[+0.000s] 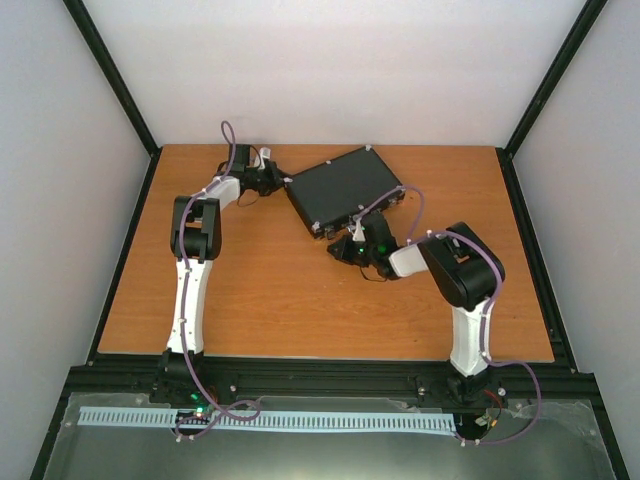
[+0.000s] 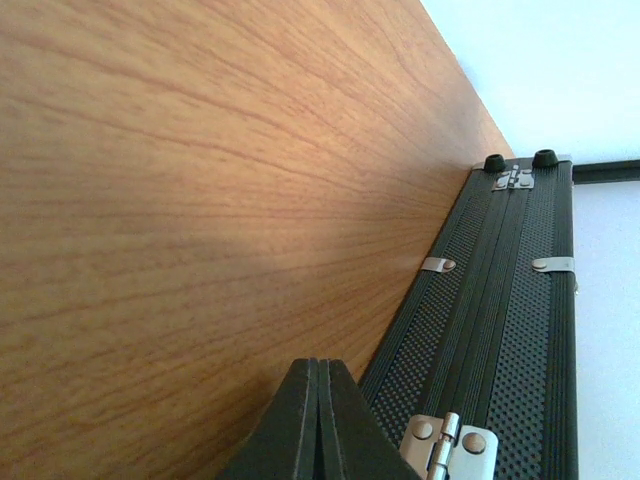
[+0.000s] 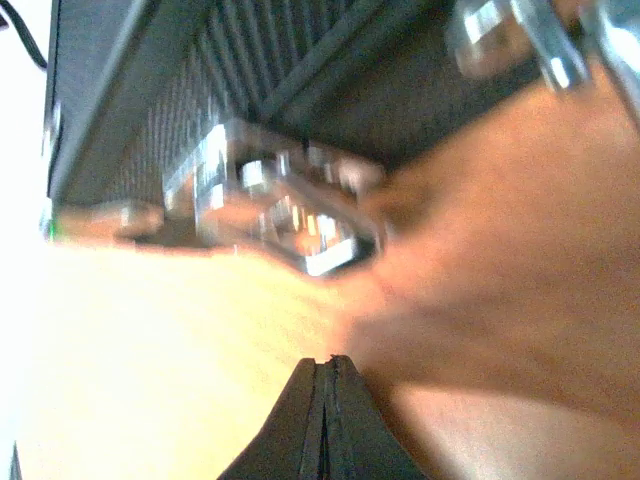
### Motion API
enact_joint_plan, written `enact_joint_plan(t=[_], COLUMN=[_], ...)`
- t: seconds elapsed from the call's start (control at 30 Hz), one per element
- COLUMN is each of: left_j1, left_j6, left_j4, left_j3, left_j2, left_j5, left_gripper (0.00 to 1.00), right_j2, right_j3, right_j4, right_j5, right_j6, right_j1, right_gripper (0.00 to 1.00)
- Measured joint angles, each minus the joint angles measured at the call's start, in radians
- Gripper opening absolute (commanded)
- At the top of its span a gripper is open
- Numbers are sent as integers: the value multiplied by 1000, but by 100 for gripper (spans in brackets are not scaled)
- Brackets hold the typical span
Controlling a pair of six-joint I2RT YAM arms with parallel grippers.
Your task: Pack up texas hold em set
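Note:
The black hinged case (image 1: 345, 187) lies closed and flat at the back middle of the wooden table (image 1: 300, 300). Chips, cards and discs are hidden. My left gripper (image 1: 276, 181) is shut and empty at the case's left corner. In the left wrist view the gripper (image 2: 320, 365) rests low over the wood beside the case's hinged side (image 2: 510, 300), with a silver hinge (image 2: 450, 440) close by. My right gripper (image 1: 338, 249) is shut and empty just in front of the case's near edge. In the blurred right wrist view the gripper (image 3: 328, 362) points at a silver latch (image 3: 290, 215) on the case (image 3: 150, 90).
A silver fitting (image 3: 530, 40), perhaps the handle, shows blurred at the top right of the right wrist view. Black frame rails (image 1: 120, 240) border the table on the left and right. White walls enclose the back. Bare wood lies between the arms.

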Motion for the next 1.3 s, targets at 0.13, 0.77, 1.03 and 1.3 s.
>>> enact_joint_plan(t=[0.13,0.77,1.03,1.3], left_j1=[-2,-4,-5,-5], left_j6=[8,35,45,46], left_j4=[-21,-55,-59,-61], left_j3=[5,12,12,12], left_j2=[0,0,-1,-1], left_j5=[7,12,13,13], left_gripper=[1,1,1,1], right_j2=[-103,18,30,45], right_j3=[-143,-76,-93,-78], right_j4=[15,181,262,265], right_j5=[17,-127,-138,-151], right_j6=[-40,17,74,81], right_j1=[-8,-80,-103,-113], right_gripper=[3,3,3,3])
